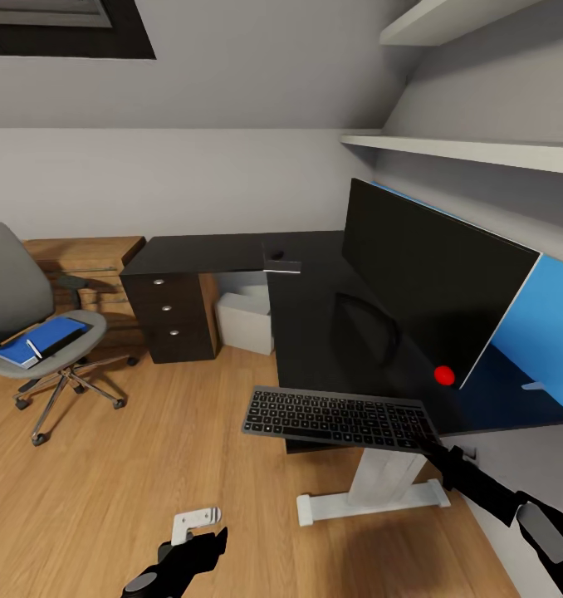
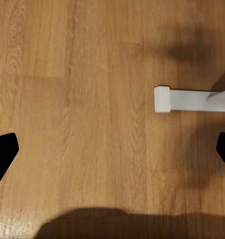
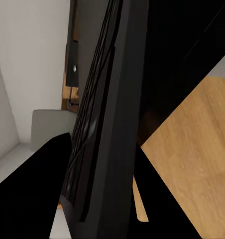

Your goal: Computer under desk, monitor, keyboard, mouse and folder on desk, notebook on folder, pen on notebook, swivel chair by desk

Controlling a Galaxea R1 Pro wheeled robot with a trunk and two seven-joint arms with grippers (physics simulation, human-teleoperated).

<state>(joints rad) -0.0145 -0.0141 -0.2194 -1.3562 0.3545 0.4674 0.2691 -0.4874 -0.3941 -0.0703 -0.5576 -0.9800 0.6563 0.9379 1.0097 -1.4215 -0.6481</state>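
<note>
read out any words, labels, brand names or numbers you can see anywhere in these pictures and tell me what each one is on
No text can be read anywhere.
Keyboard: the keys carry pale legends, too small and blurred to read.
Monitor: screen black, no logo or writing visible; a plain red dot sits near its lower edge, no characters.
Blue folder on the swivel chair: no title or label visible.
Desk drawer fronts: round knobs, no markings.

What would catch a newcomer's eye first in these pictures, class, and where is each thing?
The wide black monitor stands tilted on the black desk, against a bright blue wall panel. In front of it the right gripper holds the keyboard at the desk's near edge. Far left, the blue folder lies on the swivel chair.
</note>
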